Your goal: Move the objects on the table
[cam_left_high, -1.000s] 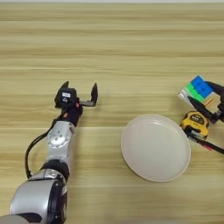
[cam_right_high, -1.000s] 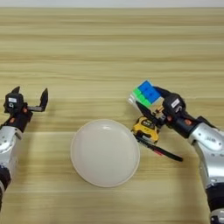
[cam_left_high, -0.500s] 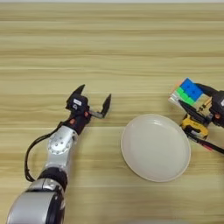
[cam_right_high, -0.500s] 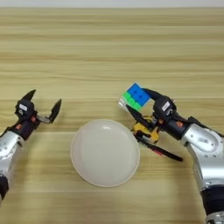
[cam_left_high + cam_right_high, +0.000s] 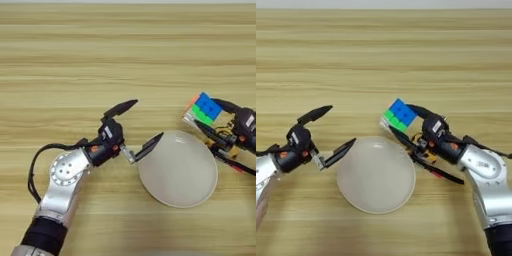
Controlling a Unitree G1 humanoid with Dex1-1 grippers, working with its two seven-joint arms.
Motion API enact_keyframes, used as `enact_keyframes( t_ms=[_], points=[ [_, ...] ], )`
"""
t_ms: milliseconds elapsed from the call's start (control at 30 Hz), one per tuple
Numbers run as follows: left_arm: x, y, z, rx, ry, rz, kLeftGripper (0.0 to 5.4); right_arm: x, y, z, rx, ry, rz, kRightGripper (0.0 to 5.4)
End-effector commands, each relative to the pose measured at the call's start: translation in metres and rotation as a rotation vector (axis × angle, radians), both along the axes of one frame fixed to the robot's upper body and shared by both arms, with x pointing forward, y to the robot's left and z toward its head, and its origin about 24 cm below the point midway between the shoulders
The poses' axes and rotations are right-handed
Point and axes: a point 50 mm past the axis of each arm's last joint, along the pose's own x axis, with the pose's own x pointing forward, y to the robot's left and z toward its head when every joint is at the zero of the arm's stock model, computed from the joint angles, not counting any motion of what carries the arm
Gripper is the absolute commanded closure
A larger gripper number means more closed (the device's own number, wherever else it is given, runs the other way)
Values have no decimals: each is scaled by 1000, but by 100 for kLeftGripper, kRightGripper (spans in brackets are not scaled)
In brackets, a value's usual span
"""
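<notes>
While the right end effector is clamped on the puzzle cube just above-right of the plate, the left end effector sits spread apart at its left rim.

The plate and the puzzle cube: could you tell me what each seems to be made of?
Plate: probably ceramic or melamine, going by its smooth, matte cream surface. Puzzle cube: likely plastic, with flat, saturated blue and green tiles; the right gripper holds it.

Silver arms — black claws, cables
</notes>
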Motion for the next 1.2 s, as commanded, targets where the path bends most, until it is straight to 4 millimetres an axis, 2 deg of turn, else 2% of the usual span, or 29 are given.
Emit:
enact_keyframes(
  t_ms=[33, 333, 500, 733, 1200],
  points=[
    [-9, -1, 0, 7, 40, -41, 0, -10, 3, 4, -17, 2, 76, 204],
    [-31, -12, 8, -19, 98, -196, 0, -24, 6, 8, -60, 18, 167, 204],
    [-40, -16, 13, -10, 121, -283, 0, -28, 5, 17, -84, 24, 221, 204],
    [-43, -23, 17, 3, 114, -335, 0, -32, 2, 26, -128, 38, 291, 204],
    [-43, -29, 18, 12, 95, -342, 0, -49, -3, 29, -187, 132, 465, 204]
  ],
)
